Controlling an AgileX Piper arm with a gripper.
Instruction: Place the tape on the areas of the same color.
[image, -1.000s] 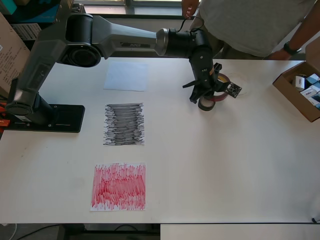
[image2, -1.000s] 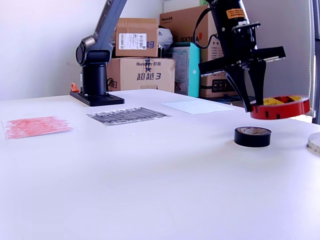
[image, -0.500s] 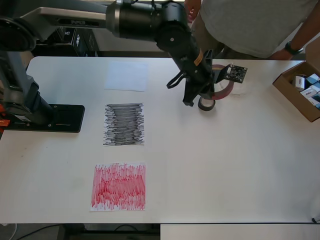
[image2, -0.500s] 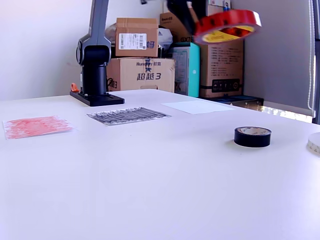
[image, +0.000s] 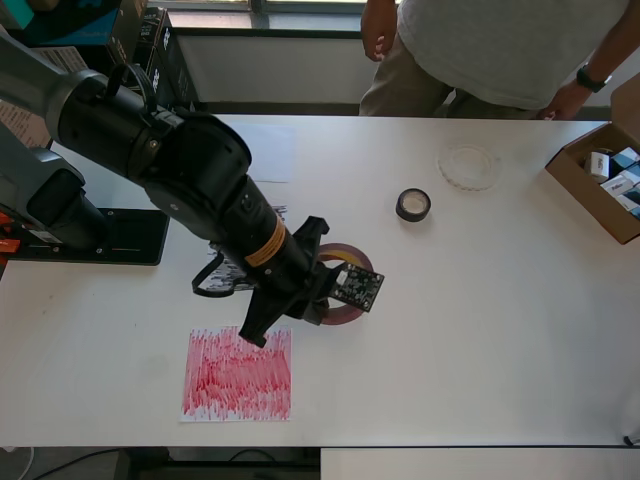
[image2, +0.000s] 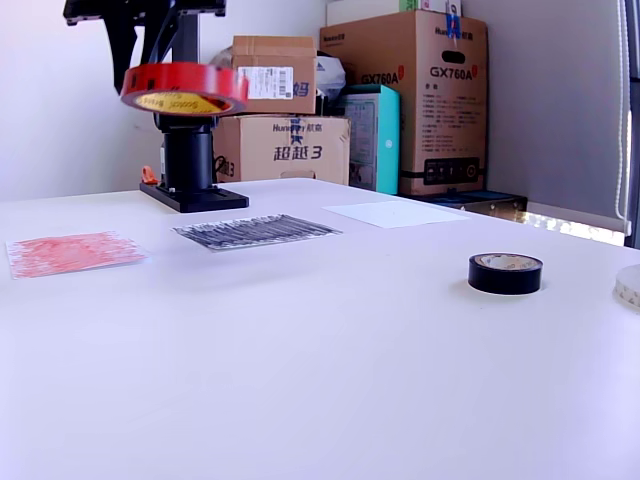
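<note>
The hand (image: 322, 290) pinches the large red tape ring (image2: 184, 88) high above the white tabletop (image: 470, 320), near the red-scribbled square paper sheet (image: 238, 373), likely to clear the black-scribbled sheet (image2: 256, 230) before lowering.

From above, the arm reaches out over the white table (image: 480, 330) from nine o'clock toward the centre. Its gripper (image: 318, 290) carries the red tape roll (image: 345, 300), of which only an arc shows past the wrist. The red sheet (image: 237, 375) lies at seven o'clock, just beside the gripper. The black sheet (image: 225, 270) is mostly hidden under the arm, and the white sheet (image: 272, 155) peeks out at eleven o'clock. The black tape roll (image: 413, 205) sits at two o'clock, with the whitish tape roll (image: 468, 167) near it. A cardboard box (image: 600, 190) rests at the three o'clock edge.
</note>
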